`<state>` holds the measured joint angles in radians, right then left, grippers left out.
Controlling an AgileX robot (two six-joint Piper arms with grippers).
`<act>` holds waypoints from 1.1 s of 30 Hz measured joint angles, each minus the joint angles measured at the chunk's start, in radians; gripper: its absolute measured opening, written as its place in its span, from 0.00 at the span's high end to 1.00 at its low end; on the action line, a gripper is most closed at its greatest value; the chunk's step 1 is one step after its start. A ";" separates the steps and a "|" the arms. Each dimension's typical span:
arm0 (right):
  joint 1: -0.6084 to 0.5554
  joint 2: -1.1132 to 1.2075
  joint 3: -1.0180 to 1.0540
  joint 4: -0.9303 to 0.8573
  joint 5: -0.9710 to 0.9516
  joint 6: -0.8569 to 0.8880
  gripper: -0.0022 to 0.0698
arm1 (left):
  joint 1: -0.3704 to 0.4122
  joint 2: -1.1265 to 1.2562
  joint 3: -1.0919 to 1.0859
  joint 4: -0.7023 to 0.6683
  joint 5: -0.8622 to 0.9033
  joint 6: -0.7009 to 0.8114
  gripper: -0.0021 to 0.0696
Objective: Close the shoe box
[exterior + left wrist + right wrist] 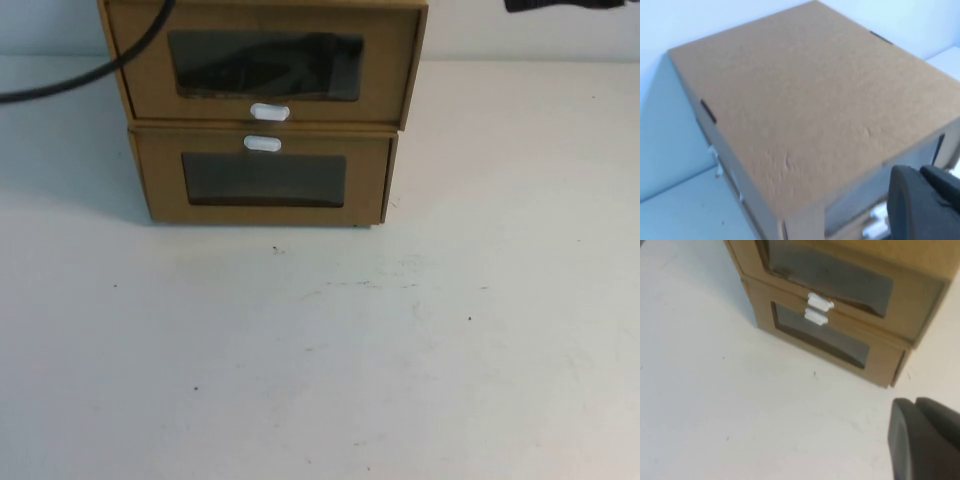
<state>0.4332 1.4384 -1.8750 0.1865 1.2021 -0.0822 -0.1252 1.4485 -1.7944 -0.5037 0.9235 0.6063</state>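
The shoe box (265, 65) appears to jut slightly past the lower box (265, 180), so closing seems unfinished. The left hand (927, 205) hovers above the shoe box top and the right hand (925, 440) above the desk (320, 350) in front. The state of either hand cannot be told.

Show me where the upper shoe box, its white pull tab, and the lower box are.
shoe box (390, 65), high view, cardboard front right of the window.
white pull tab (269, 112), high view, middle of the tab.
lower box (265, 180), high view, centre of its window.

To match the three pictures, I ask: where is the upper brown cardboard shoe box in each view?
High view: top centre, stacked on the lower cardboard box.
Left wrist view: its plain top fills the picture; left hand beside it.
Right wrist view: top edge; right hand above the table.
Shared landmark: white pull tabs.
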 joint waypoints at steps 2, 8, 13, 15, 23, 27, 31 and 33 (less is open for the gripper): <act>0.000 -0.106 0.103 0.000 -0.020 0.005 0.99 | 0.002 -0.094 0.137 0.000 -0.060 0.013 0.97; 0.000 -0.444 0.513 -0.004 -0.127 0.020 0.99 | 0.004 -0.421 0.534 -0.059 -0.251 0.060 0.97; 0.000 -0.782 0.846 -0.004 -0.243 0.049 0.99 | 0.004 -0.722 0.863 -0.147 -0.371 0.128 0.97; 0.000 -0.921 0.973 -0.001 -0.309 0.056 0.99 | 0.004 -0.857 0.980 -0.164 -0.421 0.136 0.97; 0.000 -1.350 1.350 0.004 -0.528 0.113 0.99 | 0.004 -1.323 1.339 -0.181 -0.551 0.129 0.97; 0.000 -1.405 1.477 0.012 -0.639 0.115 0.99 | 0.004 -1.449 1.433 -0.166 -0.573 0.129 0.97; 0.000 -1.416 1.605 0.029 -0.844 0.115 0.99 | 0.004 -1.463 1.542 -0.135 -0.585 0.133 0.97; 0.000 -1.418 1.674 0.042 -0.943 0.115 0.99 | 0.004 -1.463 1.595 -0.135 -0.592 0.133 0.97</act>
<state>0.4332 0.0208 -0.2005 0.2289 0.2587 0.0333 -0.1213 -0.0143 -0.1994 -0.6385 0.3316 0.7394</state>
